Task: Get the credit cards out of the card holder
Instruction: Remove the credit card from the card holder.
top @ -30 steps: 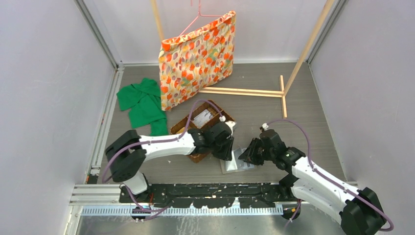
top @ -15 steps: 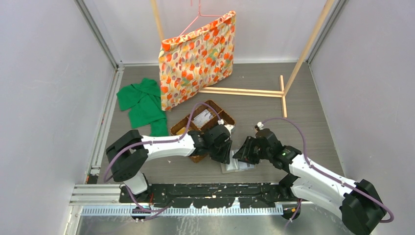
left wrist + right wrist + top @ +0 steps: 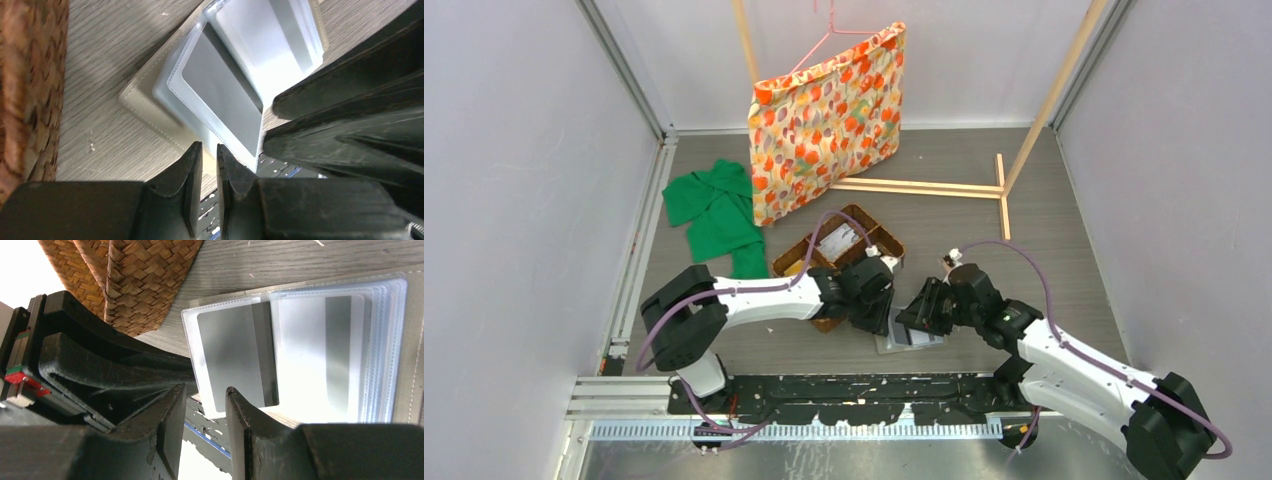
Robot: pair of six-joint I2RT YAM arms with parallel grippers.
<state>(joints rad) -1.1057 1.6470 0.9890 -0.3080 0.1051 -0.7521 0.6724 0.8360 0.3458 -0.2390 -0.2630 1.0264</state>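
Note:
The grey card holder lies open on the table near the front edge, between my two grippers. In the left wrist view its clear sleeves fan out over the pale cover, with a grey credit card in the top sleeve and a paler card behind it. The right wrist view shows the same grey card and a pale card. My left gripper is almost shut with nothing between its fingers, at the holder's near edge. My right gripper is open, its fingers astride the top sleeve's corner.
A brown wicker divided basket stands just behind the holder and close to the left gripper; it also shows in the right wrist view. A green cloth, a floral bag on a hanger and a wooden frame lie farther back.
My right gripper has moved left over the holder toward the left gripper. The left gripper has shifted slightly nearer the front edge.

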